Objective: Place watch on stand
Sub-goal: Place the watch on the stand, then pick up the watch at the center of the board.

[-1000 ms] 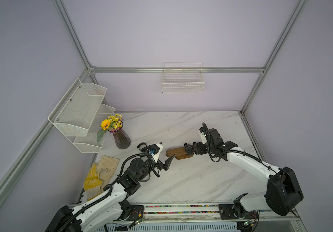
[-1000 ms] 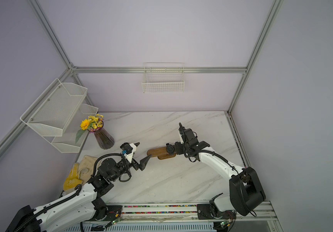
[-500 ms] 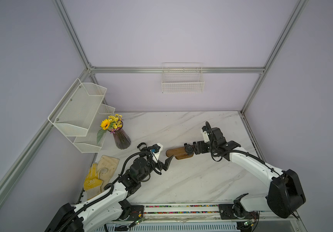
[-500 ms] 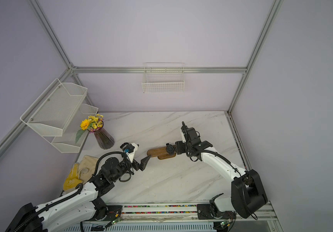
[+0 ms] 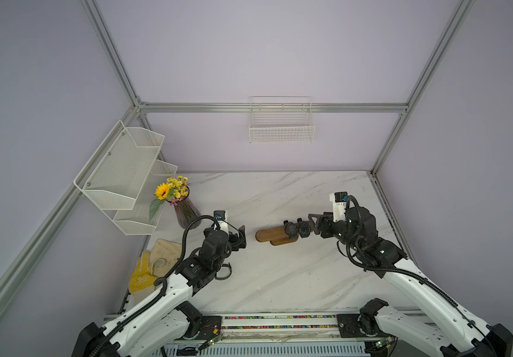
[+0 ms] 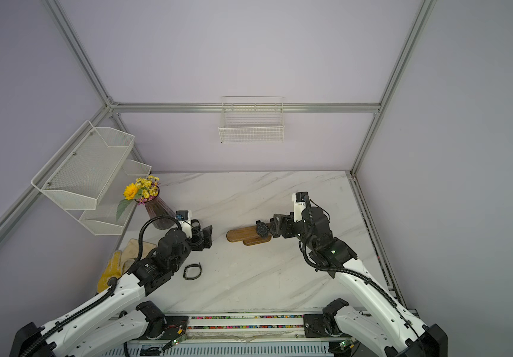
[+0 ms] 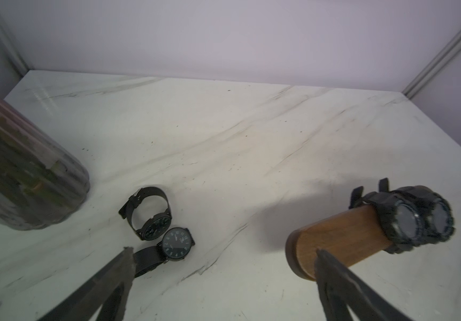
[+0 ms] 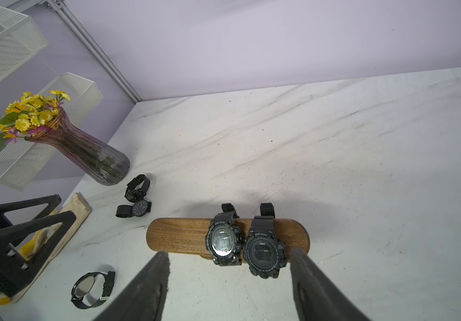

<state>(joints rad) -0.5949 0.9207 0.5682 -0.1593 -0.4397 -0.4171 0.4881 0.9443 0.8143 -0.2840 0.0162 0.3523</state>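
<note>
Jaws spread and empty, the right end effector (image 8: 229, 254) backs off the stand (image 8: 179, 236), a second watch (image 8: 264, 247) now on its bar; the left end effector (image 7: 223, 251) hangs wide open.

Boxed in by plain lilac walls (image 5: 280, 46) w/ alu frame rails (image 5: 205, 107) at corners & along the back, white wire basket (image 5: 281, 129) hooked on that back rail. Straight below basket, floored w/ white grey-veined marble tabletop (image 5: 280, 191); lower & left of basket, fitted w/ two-tier white mesh shelf (image 5: 119, 173) on side wall, then closer in toward basket, purple ribbed glass vase (image 5: 187, 213) w/ yellow flowers (image 5: 171, 189) at tabletop edge. Lit softly & evenly, faint shadows on marble.
</note>
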